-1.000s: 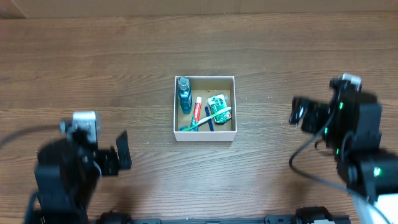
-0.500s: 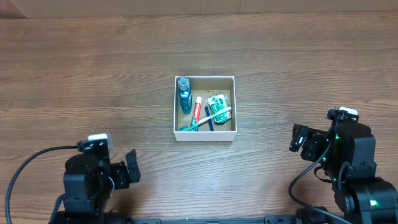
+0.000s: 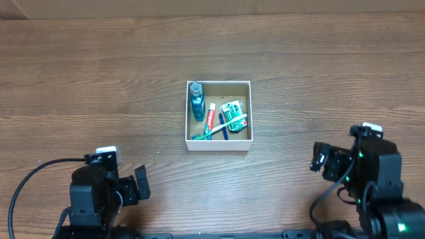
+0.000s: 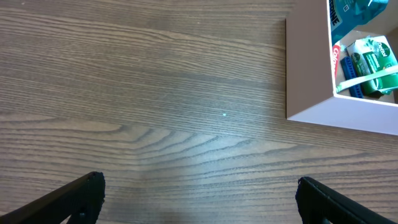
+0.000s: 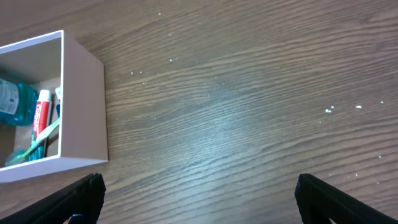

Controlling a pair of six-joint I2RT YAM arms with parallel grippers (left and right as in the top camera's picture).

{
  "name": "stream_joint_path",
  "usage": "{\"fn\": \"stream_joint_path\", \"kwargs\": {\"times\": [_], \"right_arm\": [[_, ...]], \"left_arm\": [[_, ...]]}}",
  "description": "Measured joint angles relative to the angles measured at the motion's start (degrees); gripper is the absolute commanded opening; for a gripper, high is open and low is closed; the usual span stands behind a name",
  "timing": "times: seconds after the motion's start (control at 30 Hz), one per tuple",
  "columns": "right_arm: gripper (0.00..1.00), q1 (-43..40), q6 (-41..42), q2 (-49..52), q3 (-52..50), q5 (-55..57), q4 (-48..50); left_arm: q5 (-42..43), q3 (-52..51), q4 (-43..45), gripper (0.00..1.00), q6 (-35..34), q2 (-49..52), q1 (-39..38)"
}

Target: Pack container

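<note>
The container [image 3: 218, 143], a small square white-walled box, sits at the middle of the table. Inside lie a blue mouthwash bottle [image 3: 196, 100], a red-and-white toothpaste tube [image 3: 210, 117], a green packet [image 3: 232, 111] and a green-and-white toothbrush [image 3: 222, 126]. The container also shows in the left wrist view [image 4: 306, 68] and in the right wrist view [image 5: 84, 106]. My left gripper [image 4: 199, 202] is open and empty, held up at the front left, apart from the box. My right gripper [image 5: 199, 199] is open and empty at the front right.
Bare wood-grain table top [image 3: 99, 79] lies all round the box. Black cables trail from both arms at the front edge. A pale wall edge runs along the far side of the table.
Both arms have drawn back toward the front edge and away from the box, most of it in the first half second. The box and its contents have not moved.
</note>
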Motion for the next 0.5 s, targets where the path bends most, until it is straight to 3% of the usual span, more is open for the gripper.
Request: {"fn": "stream_joint_path", "kwargs": {"times": [0.23, 0.3, 0.5], "right_arm": [[1.0, 0.0, -1.7, -12.8, -2.3, -0.3, 5.4], [1.0, 0.0, -2.3, -20.4, -8.5, -0.5, 10.3], [1.0, 0.0, -3.0, -30.2, -25.3, -3.3, 27.2]], "left_arm": [[0.0, 0.0, 0.0, 1.0, 0.0, 0.0, 0.0], [0.0, -0.1, -0.1, 1.0, 0.0, 0.0, 0.0], [0.0, -0.1, 0.0, 1.0, 0.0, 0.0, 0.0]]}}
